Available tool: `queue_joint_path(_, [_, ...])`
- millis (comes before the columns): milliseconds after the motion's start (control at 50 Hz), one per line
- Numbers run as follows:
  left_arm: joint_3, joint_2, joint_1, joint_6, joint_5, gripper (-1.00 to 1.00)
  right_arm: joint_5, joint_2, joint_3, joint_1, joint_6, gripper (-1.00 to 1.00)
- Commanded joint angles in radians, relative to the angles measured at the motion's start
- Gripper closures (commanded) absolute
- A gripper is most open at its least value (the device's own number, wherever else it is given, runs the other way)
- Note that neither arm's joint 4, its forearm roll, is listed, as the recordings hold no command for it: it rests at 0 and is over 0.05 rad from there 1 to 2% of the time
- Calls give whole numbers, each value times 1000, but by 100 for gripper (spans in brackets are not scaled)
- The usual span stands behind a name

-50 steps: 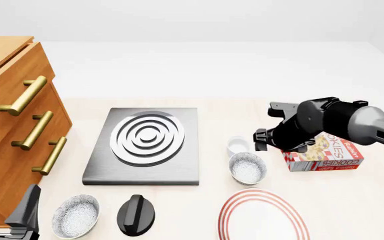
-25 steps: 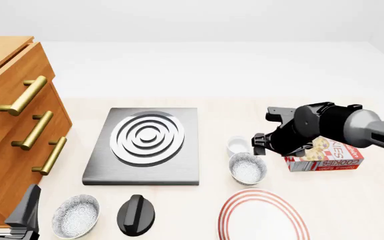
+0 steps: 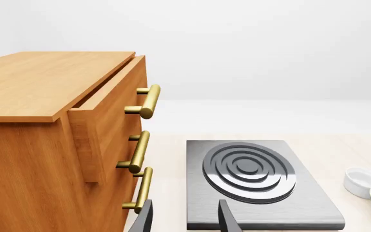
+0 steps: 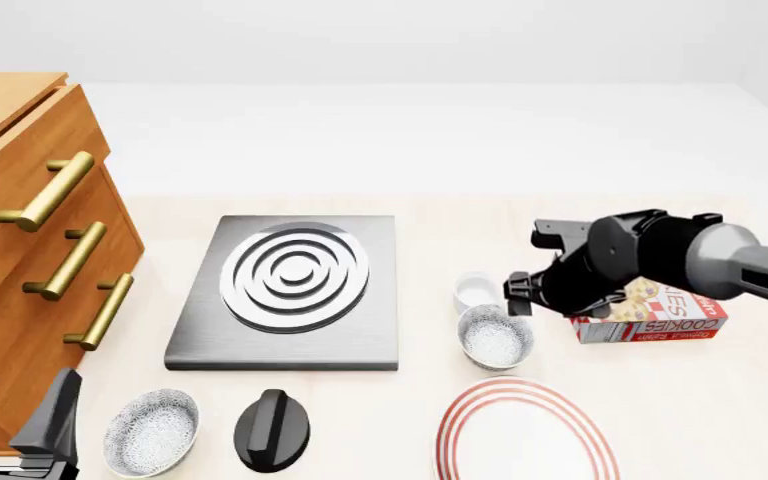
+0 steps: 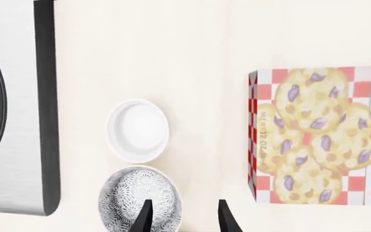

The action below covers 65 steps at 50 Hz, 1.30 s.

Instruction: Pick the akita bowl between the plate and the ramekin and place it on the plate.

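The akita bowl (image 4: 495, 337), speckled grey and white, stands between the small white ramekin (image 4: 478, 292) and the red-ringed plate (image 4: 527, 435) at the table's front. My right gripper (image 4: 528, 287) hovers above the bowl's right side, pointing down. In the right wrist view the right gripper (image 5: 184, 220) is open and empty. One of its fingers overlaps the rim of the akita bowl (image 5: 140, 200), with the ramekin (image 5: 137, 130) just beyond. My left gripper (image 4: 13, 410) rests open at the front left, far from these.
A second speckled bowl (image 4: 152, 432) and a black knob (image 4: 273, 430) sit at the front left. The grey stove plate (image 4: 291, 290) lies mid-table. A cookie box (image 4: 651, 310) lies right of the bowl under my right arm. A wooden drawer cabinet (image 4: 24, 240) fills the left.
My right arm has sunk a little and shifted slightly left, closer over the bowl between ramekin and plate. The left arm has not moved.
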Motion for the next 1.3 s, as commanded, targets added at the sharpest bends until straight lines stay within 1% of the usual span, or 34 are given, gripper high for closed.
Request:
queue_joint_path(20, [0,0,0,0,0,-100,-18,0,31,-4,-2,-100])
queue_joint_path(140, [0,0,0,0,0,-100,-39,11,53,-2,2,-100])
queue_joint_path(280, [0,0,0,0,0,-100,-36,-2,66,-7,-5,-100])
queue_joint_path(300, [0,0,0,0,0,-100,-39,-4,73,-1,4,-100])
queue_joint_path(380, [0,0,0,0,0,-100,-59,-4,96,2,-3,-100])
queue_joint_path(540, [0,0,0,0,0,-100,-59,9,91,-9,-9,-100])
queue_joint_path(560, [0,0,0,0,0,-100,-62,11,94,0,0,-100])
queue_joint_path(580, [0,0,0,0,0,-100,-65,13,97,-5,-8,-100])
queue_joint_path(680, [0,0,0,0,0,-100,-87,26,117,7,2,-100])
queue_joint_path(740, [0,0,0,0,0,-100,-99,34,125,4,-5,-100])
queue_joint_path(900, [0,0,0,0,0,-100,-119,48,136,17,10,-100])
queue_joint_path(1040, [0,0,0,0,0,-100,-127,61,136,20,5,-100])
queue_joint_path(1060, [0,0,0,0,0,-100,-125,60,133,10,-16,100])
queue_joint_path(1080, [0,0,0,0,0,-100,-123,59,132,12,-22,100])
queue_joint_path(1120, [0,0,0,0,0,-100,-118,55,126,-11,-54,100])
queue_joint_path(1200, [0,0,0,0,0,-100,-121,56,126,-8,-53,100])
queue_joint_path(1260, [0,0,0,0,0,-100,-121,55,127,-1,-40,100])
queue_joint_path(1280, [0,0,0,0,0,-100,-121,56,125,-14,-55,100])
queue_joint_path(1300, [0,0,0,0,0,-100,-121,56,125,-14,-55,100])
